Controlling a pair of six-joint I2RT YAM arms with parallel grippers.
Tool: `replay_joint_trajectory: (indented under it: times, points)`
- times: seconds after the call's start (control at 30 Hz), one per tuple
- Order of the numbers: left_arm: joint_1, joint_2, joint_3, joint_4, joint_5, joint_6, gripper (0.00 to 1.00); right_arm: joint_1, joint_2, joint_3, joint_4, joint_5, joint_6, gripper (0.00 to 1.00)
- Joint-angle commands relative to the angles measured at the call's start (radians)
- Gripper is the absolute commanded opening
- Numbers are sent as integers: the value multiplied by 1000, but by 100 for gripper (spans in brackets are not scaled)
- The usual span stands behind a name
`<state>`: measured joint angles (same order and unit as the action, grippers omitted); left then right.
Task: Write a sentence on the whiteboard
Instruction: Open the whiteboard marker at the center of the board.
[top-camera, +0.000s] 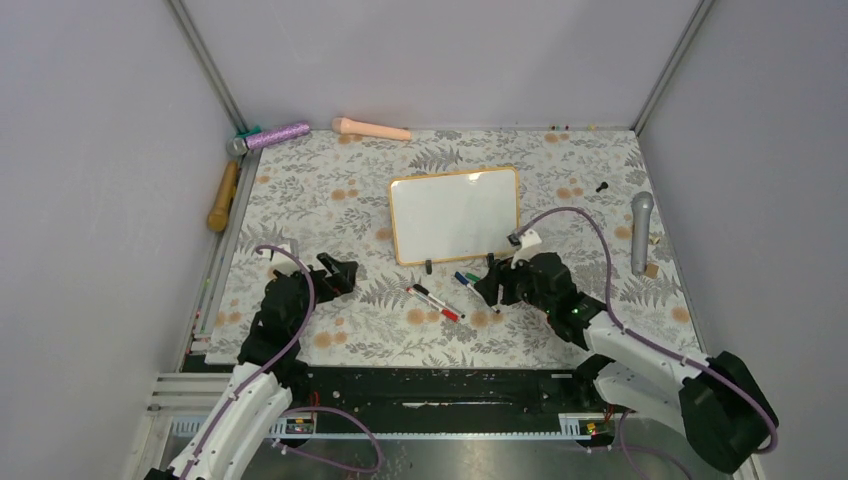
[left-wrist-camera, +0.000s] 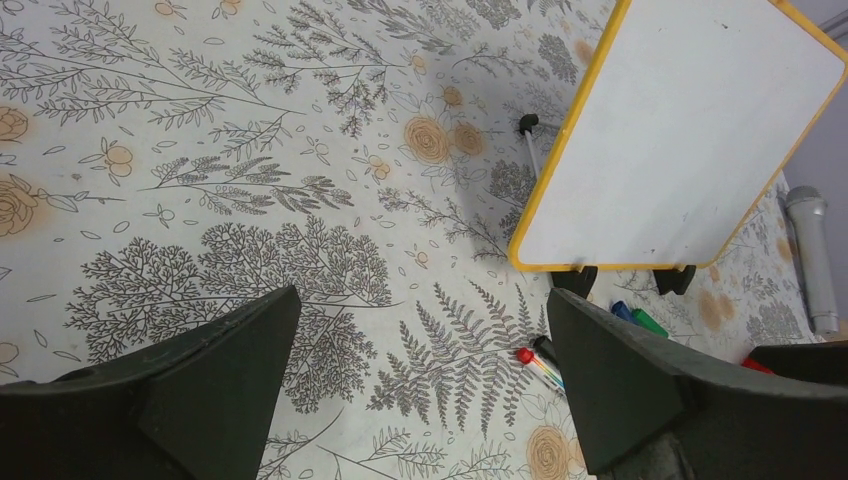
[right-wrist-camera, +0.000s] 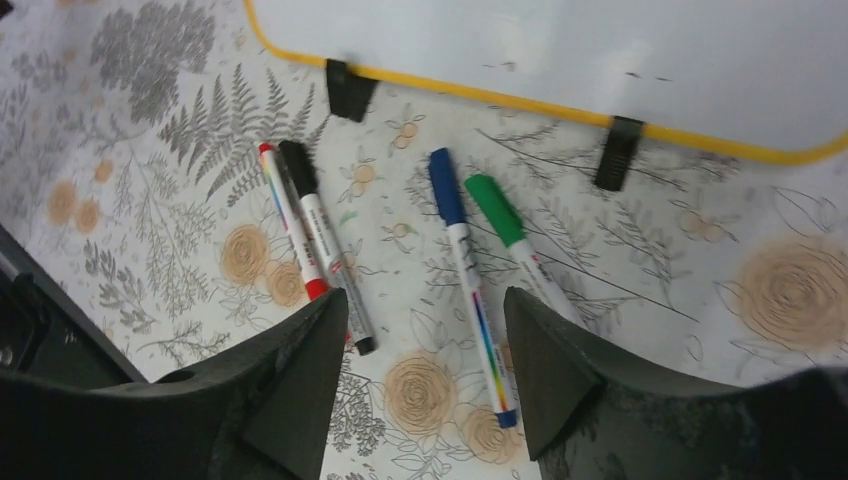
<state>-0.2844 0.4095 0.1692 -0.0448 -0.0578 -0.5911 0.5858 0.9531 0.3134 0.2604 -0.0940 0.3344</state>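
The whiteboard (top-camera: 455, 215) (left-wrist-camera: 680, 130) (right-wrist-camera: 560, 50) stands mid-table on two black feet, its yellow-wood frame tilted. Its face is blank but for faint specks; no sentence shows on it. In front of it lie a red-capped marker (right-wrist-camera: 290, 220) and a black-capped marker (right-wrist-camera: 322, 240) side by side, then a blue-capped marker (right-wrist-camera: 468, 270) and a green-capped marker (right-wrist-camera: 515, 240). My right gripper (top-camera: 492, 290) (right-wrist-camera: 425, 300) hangs open just above these, the blue marker's tail lying between its fingers, untouched. My left gripper (top-camera: 340, 270) (left-wrist-camera: 422, 295) is wide open over bare cloth, left of the markers.
A floral cloth (top-camera: 330, 200) covers the table. A purple glitter microphone (top-camera: 272, 135) and a peach one (top-camera: 372, 128) lie at the back wall, a wooden handle (top-camera: 222, 195) at the left edge, a grey microphone (top-camera: 641, 230) at the right. White walls close three sides.
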Motion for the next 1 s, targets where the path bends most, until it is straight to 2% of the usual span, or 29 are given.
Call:
replay_joint_trajectory:
  times: [0.0, 0.17, 0.4, 0.7, 0.97]
  points:
    - [-1, -4, 3, 72, 27, 17, 99, 92, 80, 85, 20, -24, -71, 63]
    - [-1, -16, 0, 68, 22, 15, 99, 235, 140, 154, -59, 68, -135, 53]
    - [-2, -20, 0, 67, 19, 13, 99, 320, 234, 218, -125, 137, -200, 53]
    - [-1, -22, -1, 62, 15, 12, 99, 402, 418, 336, -205, 256, -219, 51]
    - [-2, -24, 0, 61, 14, 9, 99, 410, 487, 376, -239, 314, -199, 44]
